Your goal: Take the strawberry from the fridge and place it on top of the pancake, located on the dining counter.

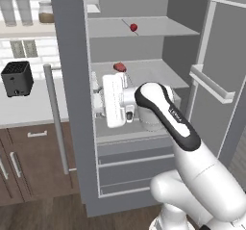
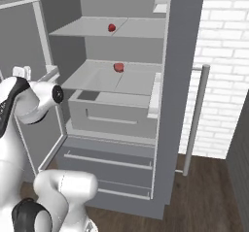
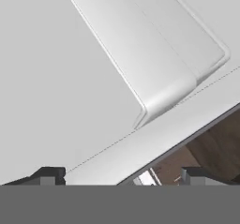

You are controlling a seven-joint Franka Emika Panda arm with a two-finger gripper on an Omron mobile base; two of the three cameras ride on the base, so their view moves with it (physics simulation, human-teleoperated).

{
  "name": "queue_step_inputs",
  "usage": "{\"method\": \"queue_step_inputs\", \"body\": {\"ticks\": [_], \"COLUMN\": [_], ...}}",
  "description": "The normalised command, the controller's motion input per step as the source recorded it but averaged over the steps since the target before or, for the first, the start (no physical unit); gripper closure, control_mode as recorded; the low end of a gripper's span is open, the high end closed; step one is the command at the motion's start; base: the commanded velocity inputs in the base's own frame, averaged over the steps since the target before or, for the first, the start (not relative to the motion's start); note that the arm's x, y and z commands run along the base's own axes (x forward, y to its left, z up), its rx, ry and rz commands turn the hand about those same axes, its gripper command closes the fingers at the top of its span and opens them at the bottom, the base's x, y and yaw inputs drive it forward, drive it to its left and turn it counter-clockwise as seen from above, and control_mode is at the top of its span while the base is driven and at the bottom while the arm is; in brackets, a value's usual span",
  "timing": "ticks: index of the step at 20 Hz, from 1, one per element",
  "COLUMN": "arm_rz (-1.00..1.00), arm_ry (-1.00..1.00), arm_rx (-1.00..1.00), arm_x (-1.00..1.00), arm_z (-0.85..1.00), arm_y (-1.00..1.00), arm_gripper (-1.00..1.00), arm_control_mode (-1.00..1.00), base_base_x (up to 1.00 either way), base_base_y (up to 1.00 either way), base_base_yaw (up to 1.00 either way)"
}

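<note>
The fridge (image 1: pixel 144 46) stands open. Two small red things lie inside — one on the top shelf (image 1: pixel 133 27), one on the shelf below (image 1: pixel 119 67); which is the strawberry I cannot tell. The gripper (image 3: pixel 119 176) has its jaws wide and empty, facing a bin on the left door's inner side. Both fruits lie above the hand and further in — it must turn inward and rise
</note>
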Motion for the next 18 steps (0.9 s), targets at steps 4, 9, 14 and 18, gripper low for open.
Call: {"method": "queue_step_inputs", "body": {"ticks": [4, 9, 14, 18], "arm_rz": [0.00, 0.01, 0.09, 0.30], "arm_ry": [0.00, -0.05, -0.15, -0.11], "arm_rx": [-0.20, -0.33, -0.57, -0.57], "arm_x": [-0.06, 0.01, 0.01, 0.00], "arm_z": [0.01, 0.06, 0.00, 0.00], "arm_y": [-0.69, -0.72, -0.86, -1.00], "arm_gripper": [-1.00, -1.00, -1.00, -1.00], "arm_control_mode": [-1.00, -1.00, -1.00, -1.00], "base_base_x": [0.00, 0.00, 0.00, 0.00], "base_base_y": [0.00, 0.00, 0.00, 0.00], "base_base_yaw": [0.00, 0.00, 0.00, 0.00]}}
